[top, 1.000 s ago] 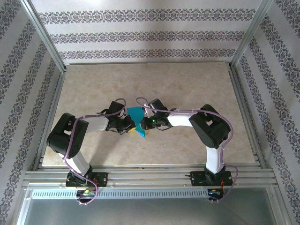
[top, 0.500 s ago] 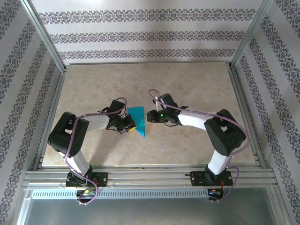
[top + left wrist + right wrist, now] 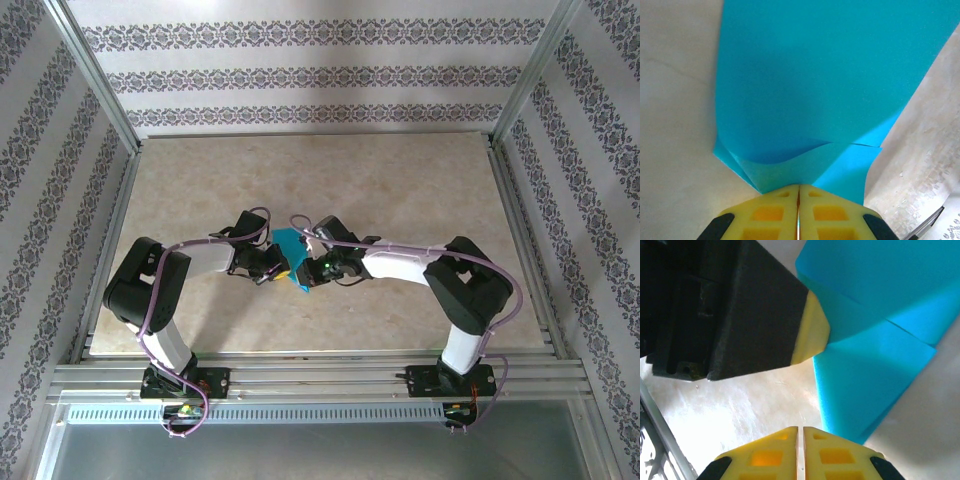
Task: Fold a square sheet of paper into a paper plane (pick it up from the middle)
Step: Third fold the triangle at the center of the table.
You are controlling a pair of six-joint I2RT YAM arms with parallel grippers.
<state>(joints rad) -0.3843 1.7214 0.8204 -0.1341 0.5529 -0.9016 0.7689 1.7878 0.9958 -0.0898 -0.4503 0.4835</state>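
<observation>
**Pinning the fold while the crease gets pressed**

From the top camera, the paper sheet (image 3: 290, 248) lies partly folded over the middle of the table (image 3: 400, 180). My left gripper (image 3: 277, 268) meets the sheet's left edge and my right gripper (image 3: 309, 272) its right edge, so the sheet sits between them.

At my left wrist, the left gripper's yellow pads are pressed together on the sheet's near edge, pinching the layered corner. The top layer bows up just beyond the pads, so the fold is not flat yet.

At my right wrist, the right gripper's pads are closed against each other with nothing between them, and the sheet's folded flap lies just ahead and to their right. The left gripper's fingertip (image 3: 812, 335) rests on the sheet's edge opposite.

To do this well, I judge I should keep the left pinch firm. The closed right pads should slide along the sheet's fold line, low and slow, so the layers do not skew.
</observation>
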